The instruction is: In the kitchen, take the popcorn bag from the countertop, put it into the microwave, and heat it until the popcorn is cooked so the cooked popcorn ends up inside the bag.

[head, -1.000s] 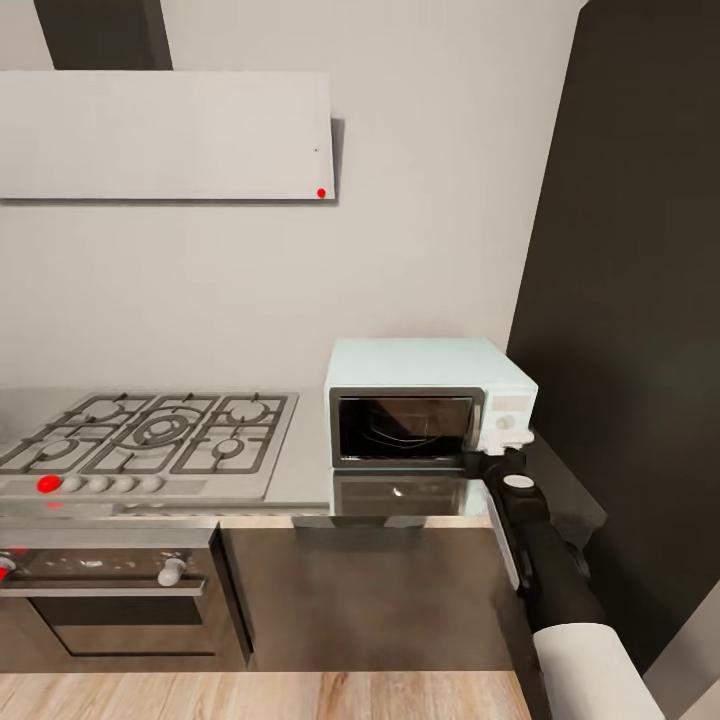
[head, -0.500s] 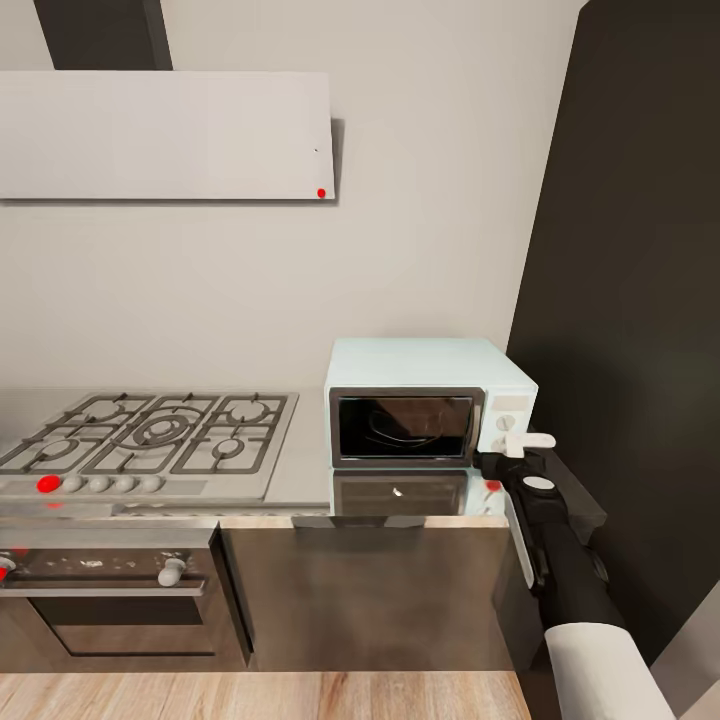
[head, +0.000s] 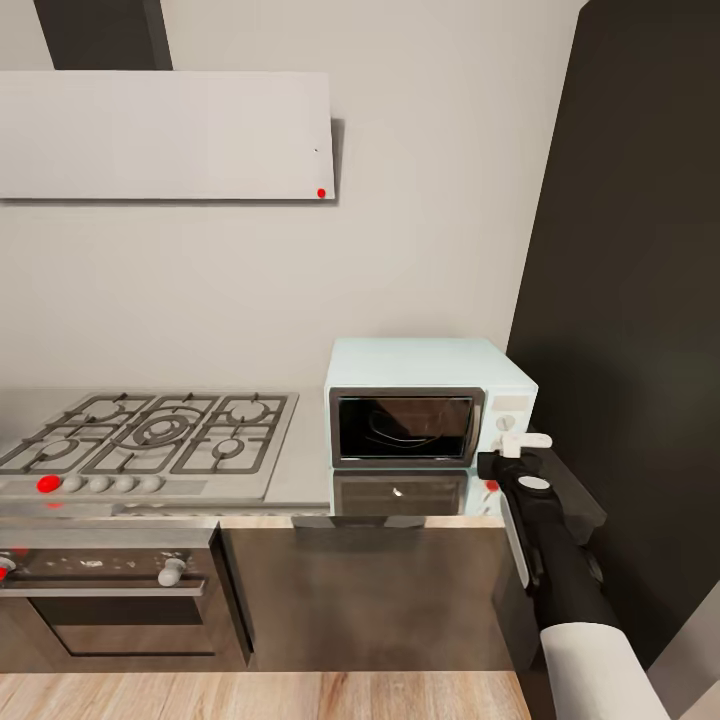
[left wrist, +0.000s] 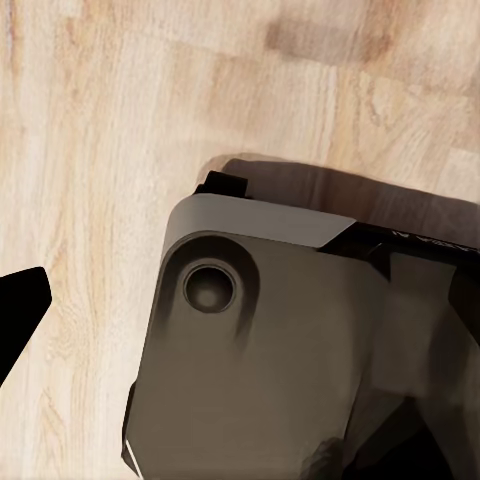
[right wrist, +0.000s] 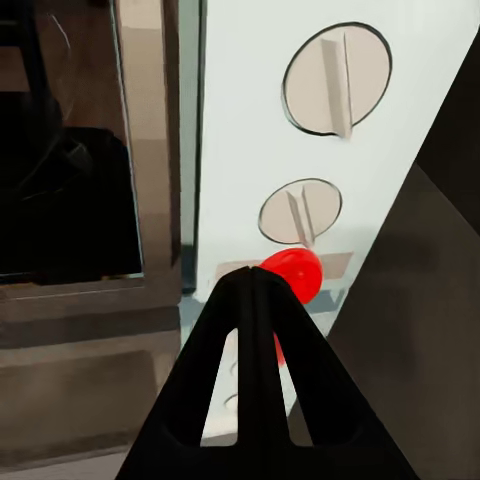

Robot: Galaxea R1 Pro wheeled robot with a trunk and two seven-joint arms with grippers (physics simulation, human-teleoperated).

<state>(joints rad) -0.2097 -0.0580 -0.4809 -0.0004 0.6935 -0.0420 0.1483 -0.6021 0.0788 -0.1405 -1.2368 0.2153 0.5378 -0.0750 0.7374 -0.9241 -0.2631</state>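
Observation:
The mint-blue microwave (head: 430, 398) stands on the steel countertop (head: 310, 488) with its dark glass door (right wrist: 70, 150) closed. Through the glass I make out only faint dark shapes, so the popcorn bag and popcorn are hidden. My right gripper (head: 517, 446) is at the white control panel (head: 510, 412). In the right wrist view its two black fingers (right wrist: 225, 380) are pressed together with nothing between them. Their tip is at a red button (right wrist: 295, 270) below two knobs (right wrist: 335, 80). One dark fingertip (left wrist: 20, 310) of my left gripper shows over the wooden floor (left wrist: 100, 120).
A gas hob (head: 150, 435) lies left of the microwave, with a built-in oven (head: 100, 590) below and a range hood (head: 165, 135) above. A tall dark cabinet (head: 640, 300) closes off the right side. My dark base (left wrist: 280, 350) appears in the left wrist view.
My right gripper has shifted right, from the lower right corner of the microwave door to the front of the control panel.

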